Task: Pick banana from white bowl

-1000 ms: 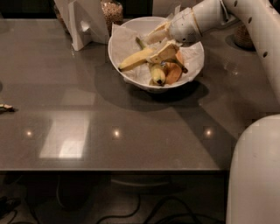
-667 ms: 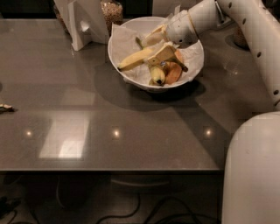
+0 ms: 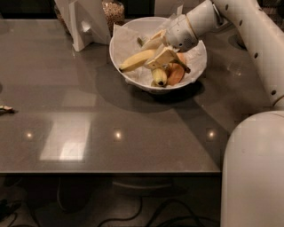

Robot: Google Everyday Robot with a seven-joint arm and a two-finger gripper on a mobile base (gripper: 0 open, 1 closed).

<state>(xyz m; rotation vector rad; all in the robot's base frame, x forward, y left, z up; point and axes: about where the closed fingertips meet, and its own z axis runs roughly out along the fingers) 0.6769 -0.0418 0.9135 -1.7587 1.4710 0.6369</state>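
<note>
Banana (image 3: 135, 61) is laid in the white bowl (image 3: 119, 42), on the crinkled paper lining, curved end pointing out towards the bowl's left rim. Its right end is met by the gripper (image 3: 150, 54), which is reached down into the bowl from the upper right. Gripper is seen right at that end of the banana; it is about half open, and the banana is not yet clamped.

A shorter banana (image 3: 159, 76) and an orange fruit (image 3: 175, 73) are packed just below the gripper, touching or nearly touching it. The bowl is set on the dark bench (image 3: 111, 128). A white stand (image 3: 86, 22) and a jar (image 3: 113, 11) are placed just left of the bowl. Robot body (image 3: 253, 173) is seen at lower right.
</note>
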